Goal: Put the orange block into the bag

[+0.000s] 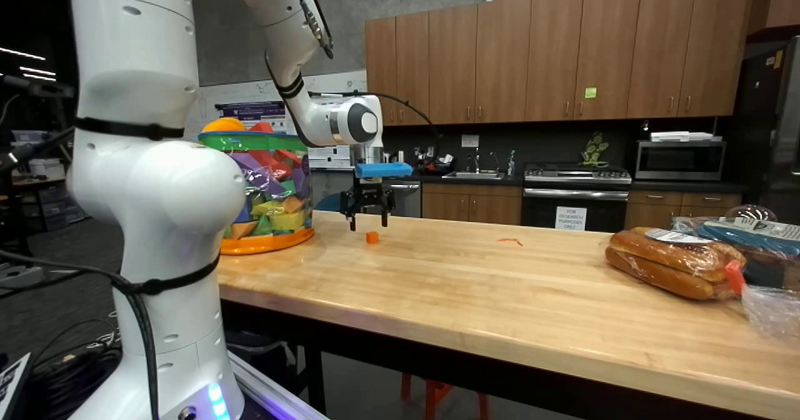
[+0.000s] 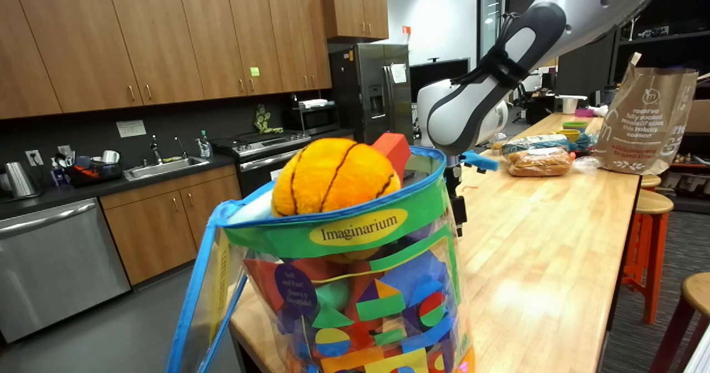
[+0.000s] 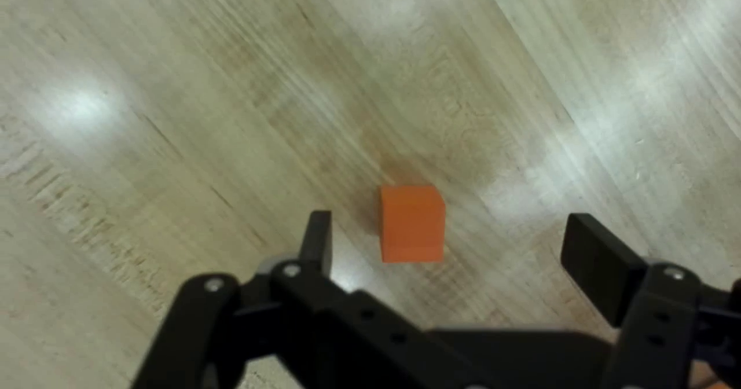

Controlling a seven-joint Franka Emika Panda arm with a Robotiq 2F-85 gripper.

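Note:
The orange block [image 1: 372,237] is a tiny cube on the wooden table. It also shows in the wrist view [image 3: 412,224], and the bag hides it in an exterior view. My gripper [image 1: 369,223] is open and empty, pointing down just above the block. In the wrist view the block appears between the open fingers [image 3: 448,224], nearer the left finger, apart from both. The bag [image 2: 344,234] is clear with a green and blue rim and coloured print, full of foam blocks. It stands upright beside the gripper at the table's end, also visible in an exterior view [image 1: 300,185].
An orange plush ball [image 2: 335,176] and a red block [image 2: 392,152] stick out of the bag's open top. The bag's flap [image 2: 208,295] hangs to one side. Bagged bread [image 1: 672,262] and a brown paper bag [image 2: 646,120] stand farther along the table [image 1: 500,295].

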